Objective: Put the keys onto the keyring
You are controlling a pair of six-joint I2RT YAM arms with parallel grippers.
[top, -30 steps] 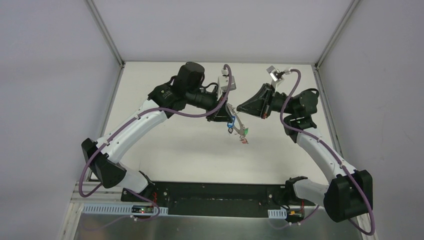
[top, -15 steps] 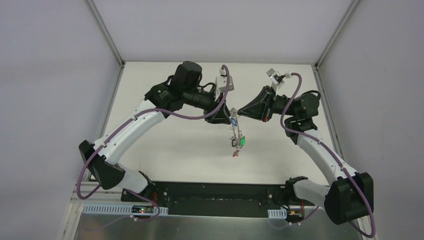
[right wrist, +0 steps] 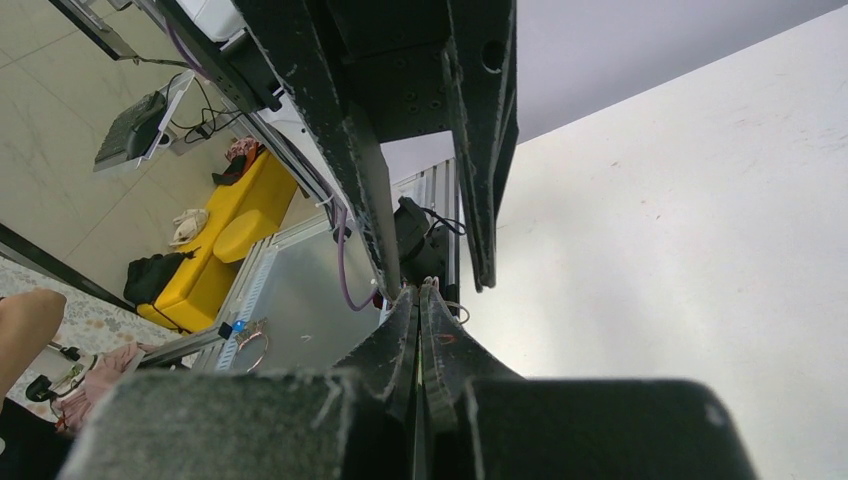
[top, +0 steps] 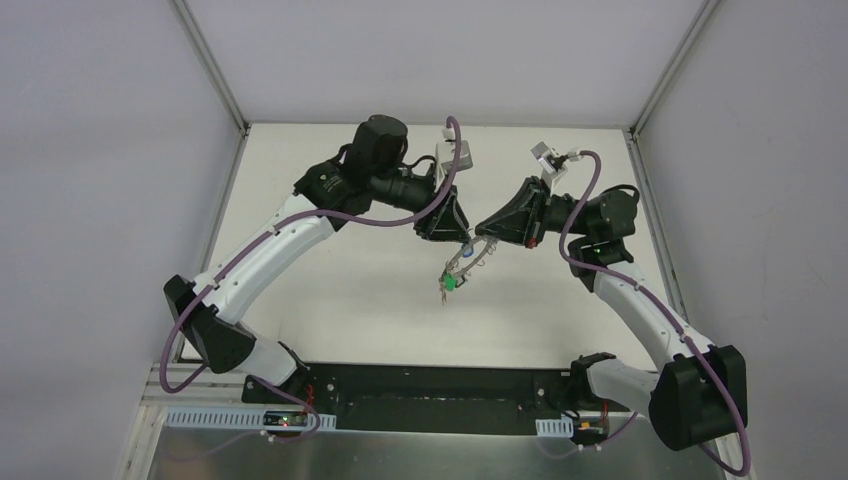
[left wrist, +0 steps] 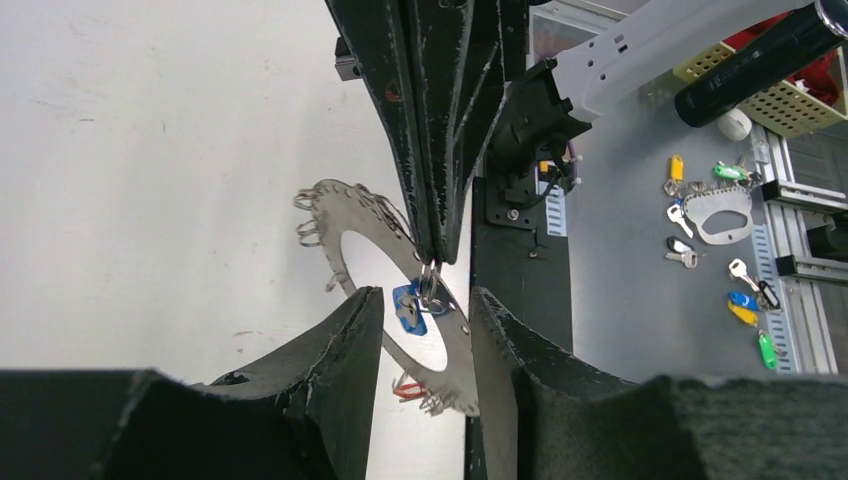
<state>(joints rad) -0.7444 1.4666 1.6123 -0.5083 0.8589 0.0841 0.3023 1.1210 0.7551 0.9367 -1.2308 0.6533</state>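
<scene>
The keyring [left wrist: 345, 205], a flat grey disc with a large hole and small loops on its rim, hangs in the air over the table. My right gripper [left wrist: 430, 262] is shut on its rim from the right, and its pinched tips [right wrist: 418, 292] show a thin metal edge between them. A blue-tagged key [left wrist: 409, 315] and a red-tagged one [left wrist: 409, 390] dangle from the rim. In the top view a green tag [top: 452, 283] hangs at the keyring's [top: 465, 258] low end. My left gripper [left wrist: 427, 300] stands open, a finger either side of the disc, not touching it.
Both arms meet above the table's middle [top: 350, 290]. The black base plate [top: 430, 385] lies at the near edge. Off the table, a metal shelf holds a spare keyring plate [left wrist: 722, 212] and several loose tagged keys [left wrist: 745, 300].
My left gripper has opened and let go of the keyring. The keyring, held by the right gripper, has swung its low end from the right to the left.
</scene>
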